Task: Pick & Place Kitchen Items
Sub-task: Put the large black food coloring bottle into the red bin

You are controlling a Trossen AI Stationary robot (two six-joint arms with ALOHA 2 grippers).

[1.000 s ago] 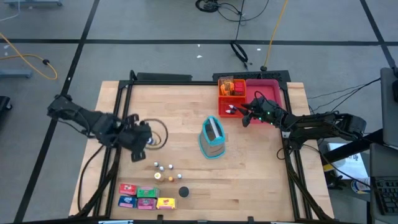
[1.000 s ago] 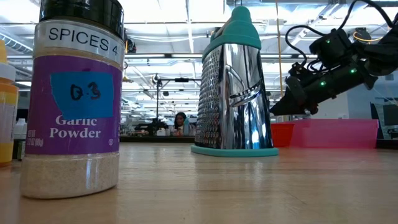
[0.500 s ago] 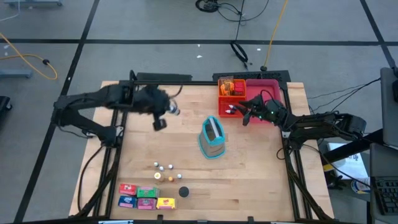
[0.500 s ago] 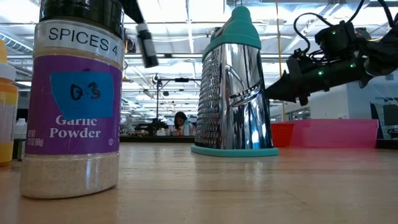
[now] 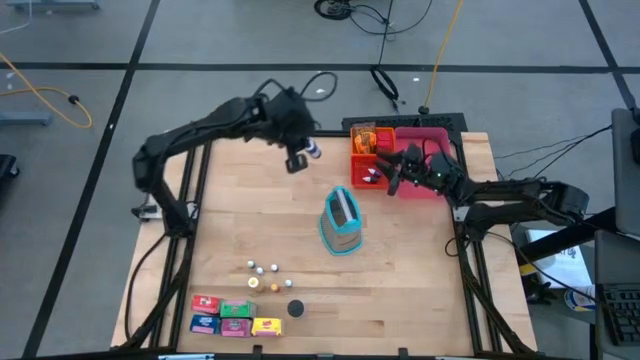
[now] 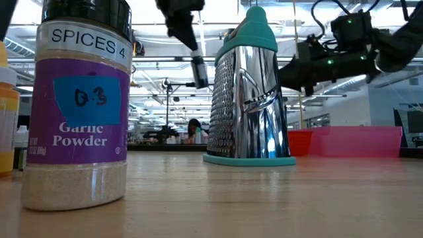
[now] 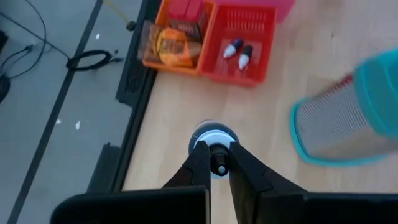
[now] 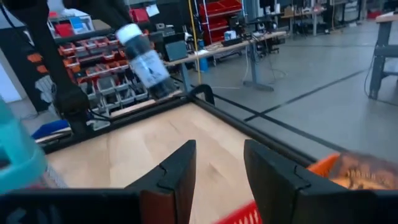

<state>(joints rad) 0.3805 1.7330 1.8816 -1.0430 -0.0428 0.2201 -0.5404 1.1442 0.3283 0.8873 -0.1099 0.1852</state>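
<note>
White-capped spice bottle (image 5: 311, 151) hangs clamped in the left gripper (image 5: 299, 158) above the table's far edge, beside the orange tray (image 5: 372, 157); right gripper (image 5: 395, 177) fingers apart.

Grater (image 5: 341, 221): shiny silver mesh with a teal cap and base. Far right, an orange tray (image 5: 373, 155) sits beside a pink tray (image 5: 437, 140). Near left, boxes (image 5: 235, 317) in red, blue, green and yellow. The garlic jar (image 6: 82, 106) has a black lid, purple label and blue sticker. Wooden table (image 5: 420, 270), black-framed.
</note>
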